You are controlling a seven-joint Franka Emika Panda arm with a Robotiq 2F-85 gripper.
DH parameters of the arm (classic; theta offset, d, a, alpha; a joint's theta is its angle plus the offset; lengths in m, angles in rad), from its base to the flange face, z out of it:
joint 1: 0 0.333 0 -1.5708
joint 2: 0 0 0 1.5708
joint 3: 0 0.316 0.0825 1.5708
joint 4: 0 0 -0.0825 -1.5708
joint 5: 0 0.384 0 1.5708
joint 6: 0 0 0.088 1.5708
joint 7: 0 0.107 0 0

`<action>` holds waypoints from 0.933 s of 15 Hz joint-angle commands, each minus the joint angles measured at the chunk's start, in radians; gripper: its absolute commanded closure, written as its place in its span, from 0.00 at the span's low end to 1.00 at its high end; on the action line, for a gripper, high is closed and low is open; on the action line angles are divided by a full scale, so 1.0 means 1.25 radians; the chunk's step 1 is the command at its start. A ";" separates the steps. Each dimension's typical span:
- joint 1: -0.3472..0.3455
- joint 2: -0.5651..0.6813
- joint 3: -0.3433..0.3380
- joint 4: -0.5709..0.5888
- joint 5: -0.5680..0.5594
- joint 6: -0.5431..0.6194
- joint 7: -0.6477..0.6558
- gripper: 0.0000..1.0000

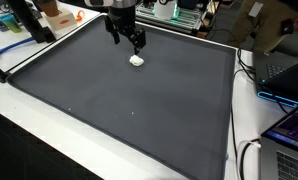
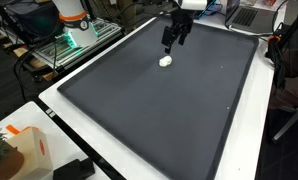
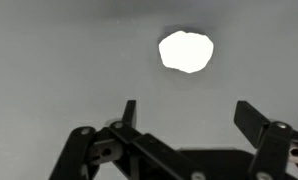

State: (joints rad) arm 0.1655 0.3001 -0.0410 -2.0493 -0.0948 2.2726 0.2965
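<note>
The gripper [image 1: 128,45] stands in the upper centre of both exterior views [image 2: 172,45], with the arm coming in from the top edge of the frame. Its two fingers [image 3: 129,112] are spread apart and released; nothing is held between them. In the wrist view the gripper [image 3: 186,107] occupies the lower half of the frame, with the linkage bars visible along the bottom edge. The nearest item is a small white lump [image 3: 185,51] of irregular outline. In the wrist view it sits in the upper centre of the frame, above the gap between the fingers and clear of both. In both exterior views the white lump [image 1: 137,60] lies just below the fingertips in the frame [image 2: 166,61], close to them but not touching. It rests directly on a large dark mat [image 1: 129,110], near that mat's middle and not inside any container. The mat fills most of both exterior views [image 2: 159,110] and forms the grey background of the wrist view. The mat lies on a white table [image 1: 24,130], which shows as a pale border around it. An orange-and-white box [image 2: 24,150] stands on the table in the lower left of an exterior view, well apart from the gripper; what it holds cannot be determined.
</note>
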 commanded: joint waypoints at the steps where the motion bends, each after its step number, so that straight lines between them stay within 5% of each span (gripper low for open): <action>1: -0.014 0.005 0.014 0.006 -0.005 -0.002 0.004 0.00; 14: -0.067 0.165 0.044 0.260 0.120 -0.265 -0.075 0.00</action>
State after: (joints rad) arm 0.1215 0.4421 -0.0141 -1.8095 -0.0090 2.0115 0.2640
